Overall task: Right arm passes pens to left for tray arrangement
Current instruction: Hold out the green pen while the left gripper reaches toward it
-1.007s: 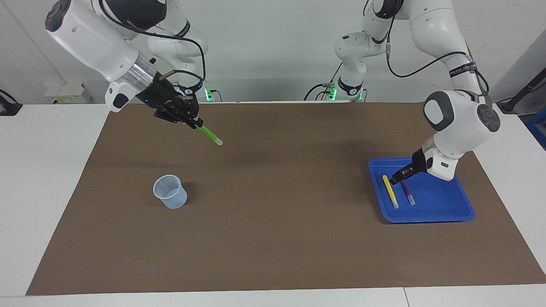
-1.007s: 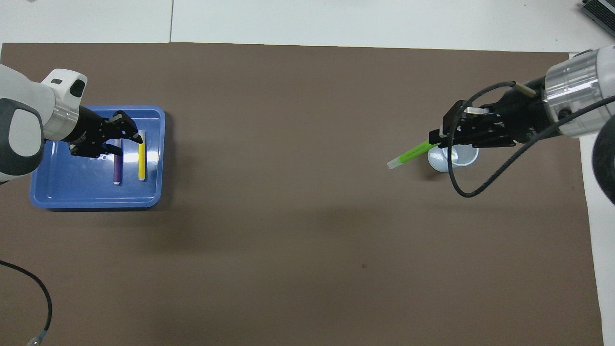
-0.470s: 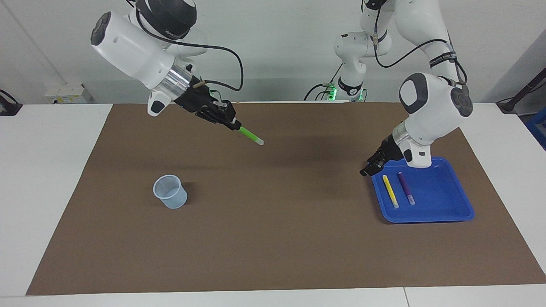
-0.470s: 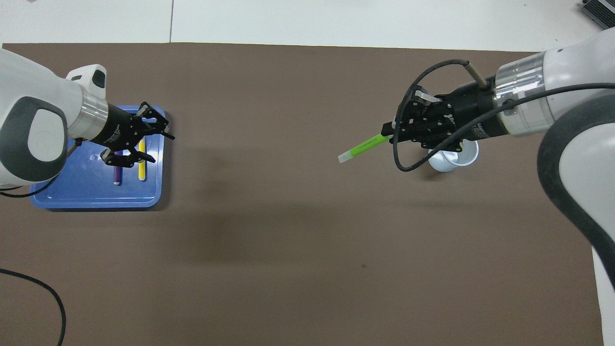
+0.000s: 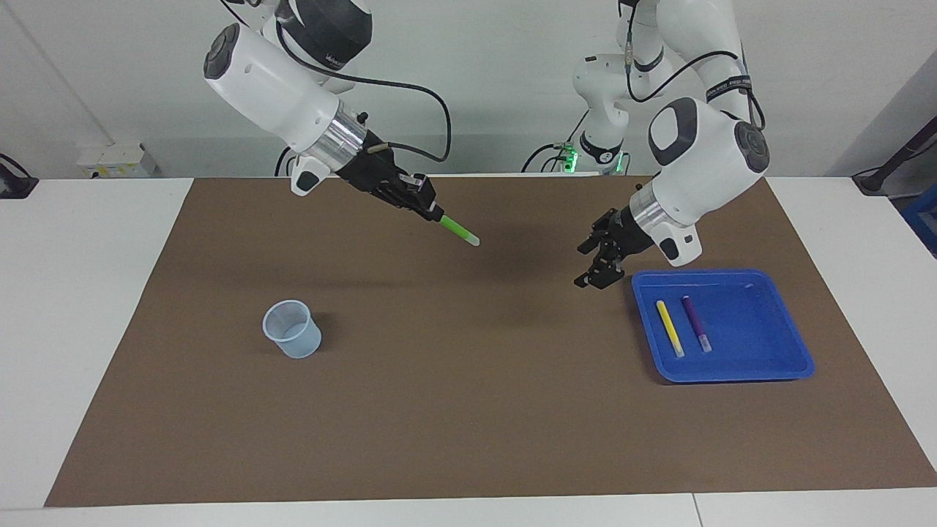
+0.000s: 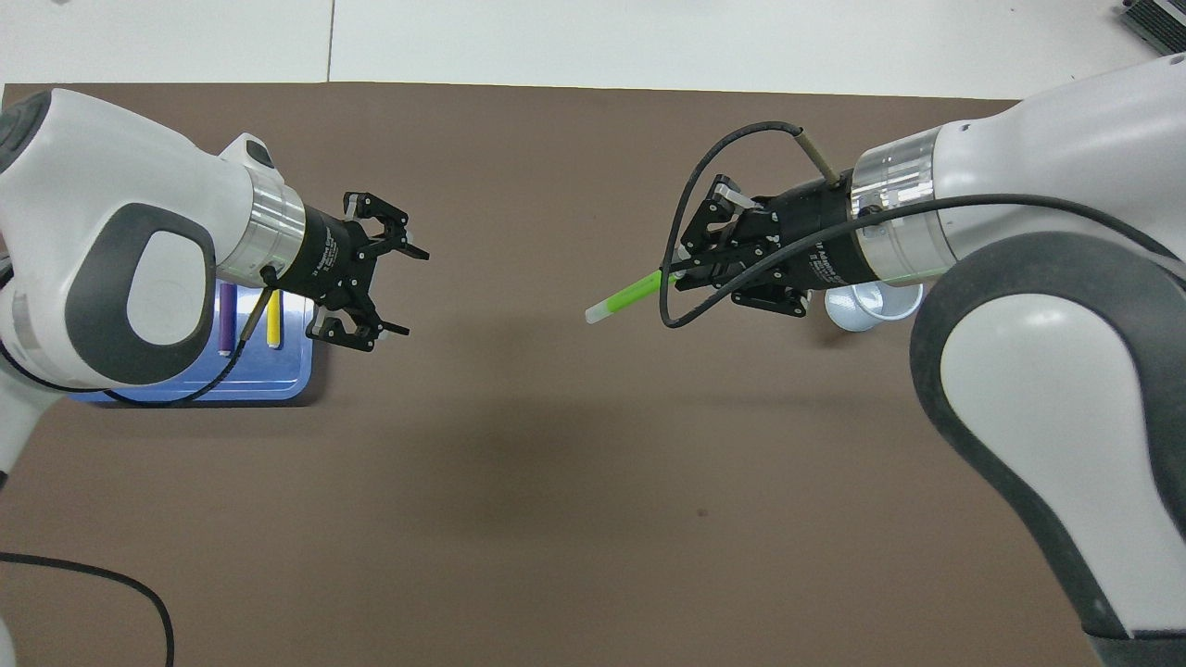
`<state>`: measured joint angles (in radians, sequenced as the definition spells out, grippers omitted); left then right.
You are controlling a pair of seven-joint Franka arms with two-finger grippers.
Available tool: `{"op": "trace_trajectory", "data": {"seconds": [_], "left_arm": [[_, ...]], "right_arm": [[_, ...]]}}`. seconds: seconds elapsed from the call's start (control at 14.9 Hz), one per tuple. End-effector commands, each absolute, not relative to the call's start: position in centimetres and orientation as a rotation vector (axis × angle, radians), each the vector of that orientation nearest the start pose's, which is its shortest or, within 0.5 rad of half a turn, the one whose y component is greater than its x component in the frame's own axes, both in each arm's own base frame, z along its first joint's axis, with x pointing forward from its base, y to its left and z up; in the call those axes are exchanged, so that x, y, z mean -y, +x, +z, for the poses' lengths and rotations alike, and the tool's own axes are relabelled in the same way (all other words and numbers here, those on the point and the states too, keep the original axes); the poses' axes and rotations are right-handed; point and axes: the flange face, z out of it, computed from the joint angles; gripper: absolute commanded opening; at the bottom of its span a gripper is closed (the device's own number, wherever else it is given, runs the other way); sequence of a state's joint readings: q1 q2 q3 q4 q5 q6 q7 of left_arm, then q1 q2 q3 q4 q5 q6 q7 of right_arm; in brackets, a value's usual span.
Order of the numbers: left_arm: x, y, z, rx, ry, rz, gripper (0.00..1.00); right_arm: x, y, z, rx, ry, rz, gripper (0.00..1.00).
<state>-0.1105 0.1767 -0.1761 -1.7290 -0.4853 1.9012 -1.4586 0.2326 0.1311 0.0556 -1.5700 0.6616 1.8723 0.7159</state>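
Observation:
My right gripper [image 5: 432, 211] [image 6: 681, 269] is shut on the green pen [image 5: 460, 232] [image 6: 626, 297] and holds it in the air over the mat's middle, white end pointing toward the left arm. My left gripper [image 5: 594, 263] [image 6: 408, 289] is open and empty, raised over the mat beside the blue tray [image 5: 761, 366] [image 6: 278, 394], facing the pen with a wide gap between them. The yellow pen [image 5: 669, 328] [image 6: 274, 331] and the purple pen [image 5: 695, 323] [image 6: 225, 320] lie side by side in the tray, partly hidden by the left arm in the overhead view.
A small translucent pale-blue cup [image 5: 292, 329] [image 6: 876, 308] stands upright on the brown mat [image 5: 468, 410] toward the right arm's end, partly hidden under the right wrist in the overhead view. White table surrounds the mat.
The right gripper carried the green pen from over the cup's area toward the mat's middle. The left gripper rose out of the tray and moved toward the pen, fingers open.

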Motion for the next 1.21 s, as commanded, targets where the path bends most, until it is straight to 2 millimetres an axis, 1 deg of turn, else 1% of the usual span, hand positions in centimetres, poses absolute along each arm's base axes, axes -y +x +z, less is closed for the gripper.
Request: {"op": "trace_trajectory", "data": {"seconds": [0.0, 0.07, 0.13, 0.34, 0.47, 0.6, 0.67, 0.74, 0.87, 0.94, 1.14], "left_arm": [[22.9, 57.8, 49.4, 2.368, -2.409, 0.704, 1.00], [24.4, 57.5, 49.7, 2.456, -2.319, 0.706, 1.00], [26.2, 56.8, 49.7, 2.507, -2.243, 0.717, 1.00], [30.6, 55.2, 50.3, 2.613, -2.107, 0.733, 1.00], [32.5, 54.3, 50.6, 2.662, -2.035, 0.740, 1.00], [34.2, 53.5, 51.3, 2.695, -1.972, 0.756, 1.00], [35.0, 53.1, 51.6, 2.706, -1.953, 0.761, 1.00], [35.1, 53.3, 52.5, 2.732, -1.945, 0.768, 1.00], [35.2, 53.6, 53.5, 2.788, -1.876, 0.781, 1.00], [35.4, 53.6, 53.8, 2.820, -1.848, 0.783, 1.00], [36.7, 53.4, 54.6, 2.919, -1.789, 0.795, 1.00]], "right_arm": [[-21.9, 58.3, 59.3, -0.728, -2.341, 0.228, 0.00], [-21.9, 58.3, 59.2, -0.728, -2.342, 0.227, 0.00], [-21.9, 58.2, 59.2, -0.728, -2.342, 0.227, 0.00], [-21.9, 58.1, 58.9, -0.725, -2.345, 0.225, 0.00], [-21.9, 58.1, 58.8, -0.722, -2.348, 0.225, 0.00], [-21.8, 58.1, 58.8, -0.716, -2.350, 0.222, 0.00], [-21.8, 58.1, 58.8, -0.716, -2.350, 0.222, 0.00], [-21.8, 58.1, 58.8, -0.716, -2.350, 0.222, 0.00], [-21.8, 58.1, 58.8, -0.715, -2.352, 0.222, 0.00], [-21.8, 58.1, 58.8, -0.714, -2.352, 0.221, 0.00], [-21.7, 58.1, 58.7, -0.712, -2.357, 0.218, 0.00]]}}
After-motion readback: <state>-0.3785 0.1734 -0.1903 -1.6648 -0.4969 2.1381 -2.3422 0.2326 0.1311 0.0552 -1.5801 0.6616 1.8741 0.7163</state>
